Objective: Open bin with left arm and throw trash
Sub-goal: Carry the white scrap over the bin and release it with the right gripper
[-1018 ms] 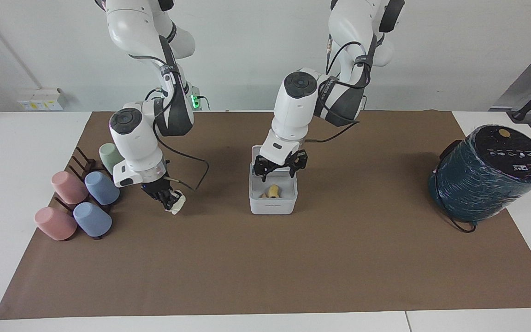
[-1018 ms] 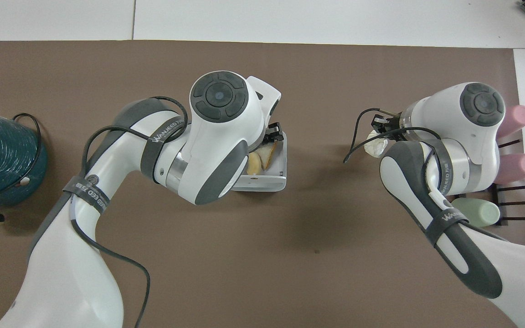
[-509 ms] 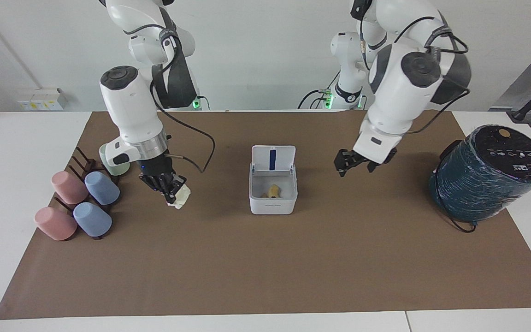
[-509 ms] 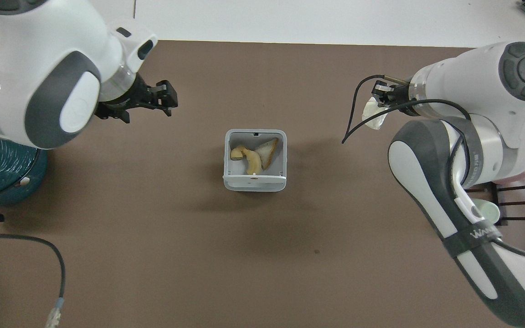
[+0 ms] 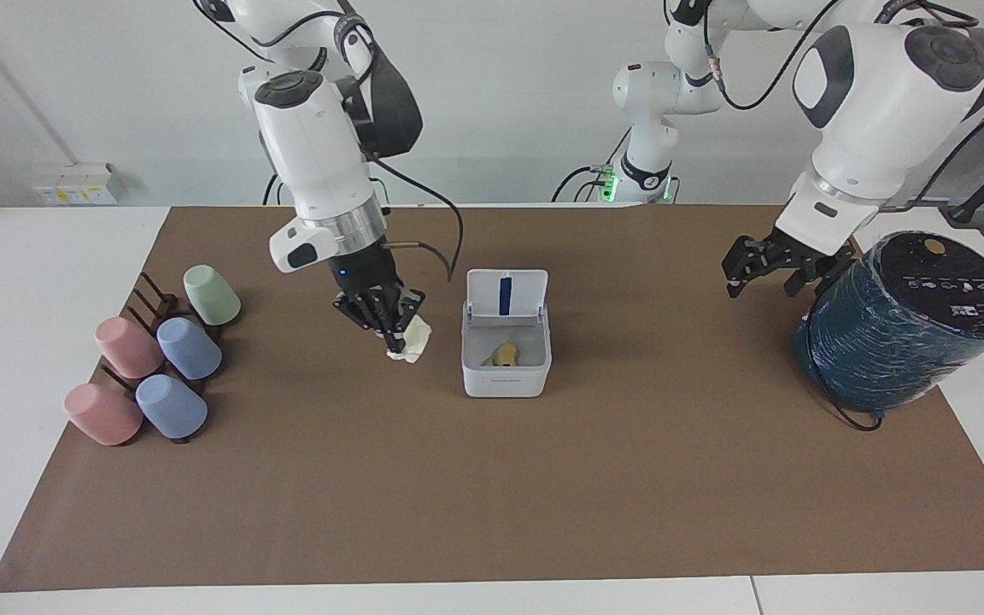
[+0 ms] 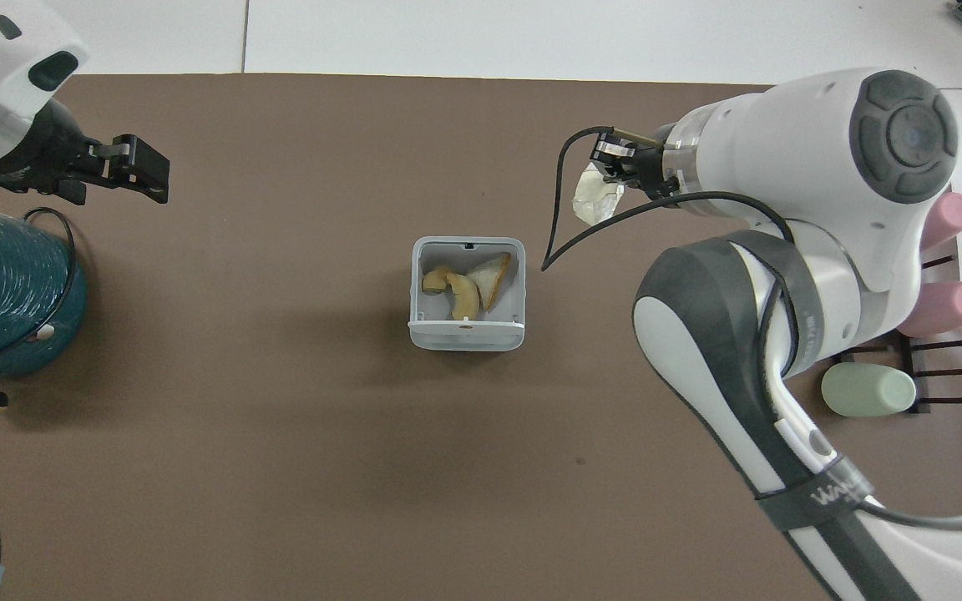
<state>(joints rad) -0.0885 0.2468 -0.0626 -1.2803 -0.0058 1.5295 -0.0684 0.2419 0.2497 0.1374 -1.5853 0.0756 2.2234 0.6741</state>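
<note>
The small white square plastic bin [image 5: 506, 363] with rounded corners is sitting mid-mat, its hinged lid [image 5: 506, 295] standing upright and showing a blue stripe inside. A pale yellow wedge [image 6: 491, 279] and a curved yellow crescent piece [image 6: 453, 292] are lying in it, touching.

The right gripper [image 5: 391, 329] is hanging over the brown paper mat [image 5: 492, 478] just beside the bin, toward the right arm's end, fingertips pinching a white lumpy wad [image 5: 411, 342]; whether the wad is crumpled paper or film cannot be told.

The left gripper [image 5: 770, 272] is hovering with jaws wide and holding nothing, beside the large dark teal ribbed cylinder [image 5: 893, 337] with its glossy black top.

Smooth pastel cups [image 5: 150, 367] are resting tilted on a dark peg rack [image 5: 150, 307].
</note>
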